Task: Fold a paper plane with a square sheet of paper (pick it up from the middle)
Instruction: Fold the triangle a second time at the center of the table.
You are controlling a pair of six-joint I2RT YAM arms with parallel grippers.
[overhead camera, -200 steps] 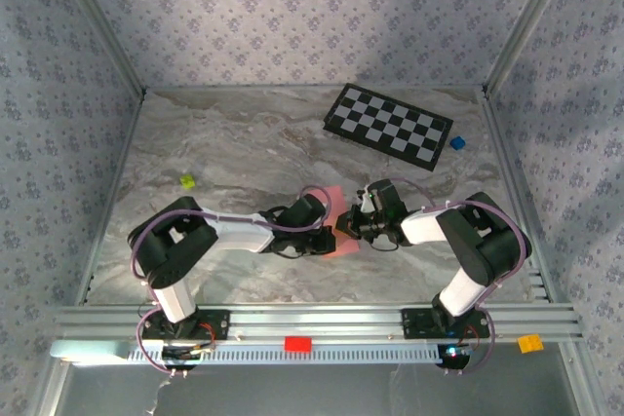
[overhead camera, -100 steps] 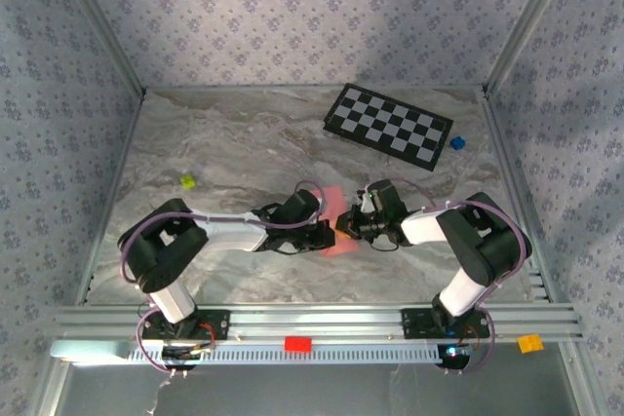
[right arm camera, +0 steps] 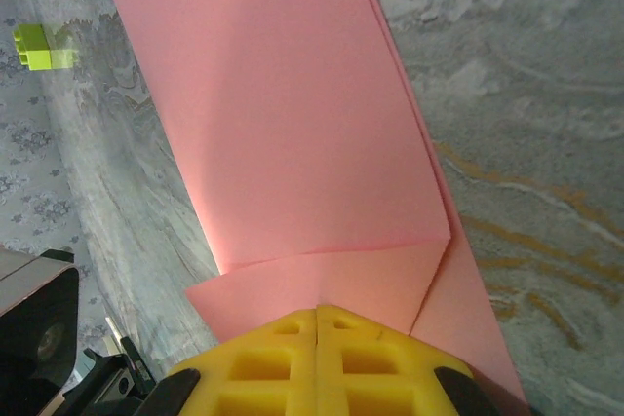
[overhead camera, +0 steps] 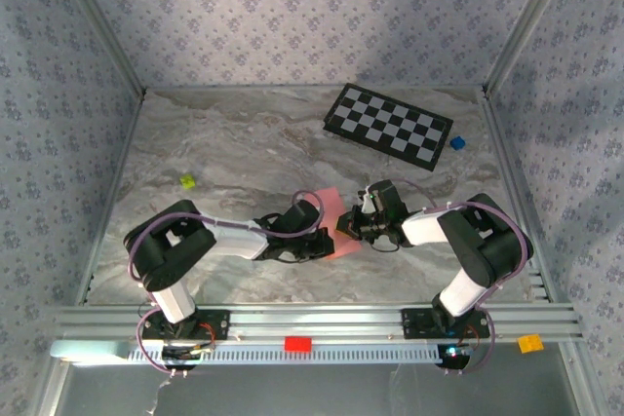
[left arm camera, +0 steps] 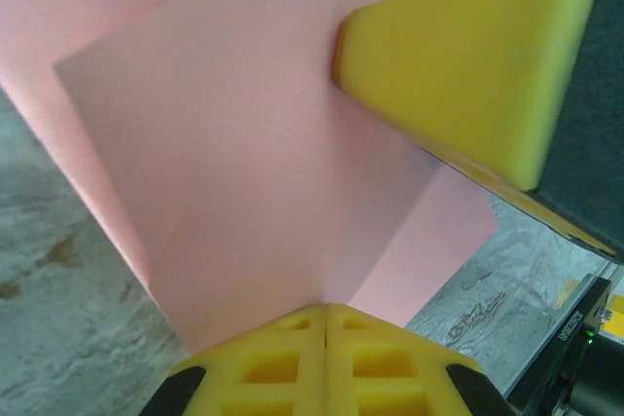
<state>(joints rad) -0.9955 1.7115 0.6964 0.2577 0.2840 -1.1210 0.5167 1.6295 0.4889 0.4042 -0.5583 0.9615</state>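
Note:
The square sheet of paper (overhead camera: pixel 332 211), pink and folded into overlapping flaps, lies on the marble table between both arms. In the left wrist view the paper (left arm camera: pixel 253 143) rises as two panels that meet at my left gripper (left arm camera: pixel 325 311), which is shut on its edge. The right gripper's yellow finger (left arm camera: pixel 468 56) presses the sheet from the upper right. In the right wrist view the paper (right arm camera: pixel 292 124) lies flat with a folded flap, and my right gripper (right arm camera: pixel 317 314) is shut, tips resting on it. From above, the left gripper (overhead camera: pixel 325 241) and right gripper (overhead camera: pixel 346 226) nearly touch. The paper plane is not finished yet.
A black-and-white checkerboard (overhead camera: pixel 388 127) lies at the back right with a blue block (overhead camera: pixel 456 143) beside it. A green block (overhead camera: pixel 187 181) sits at the left. A red block (overhead camera: pixel 297 344) and an orange block (overhead camera: pixel 529 343) rest on the front rail.
My left gripper has shifted slightly toward the near edge with the paper's edge, and its elbow has swung. The right arm has stayed still.

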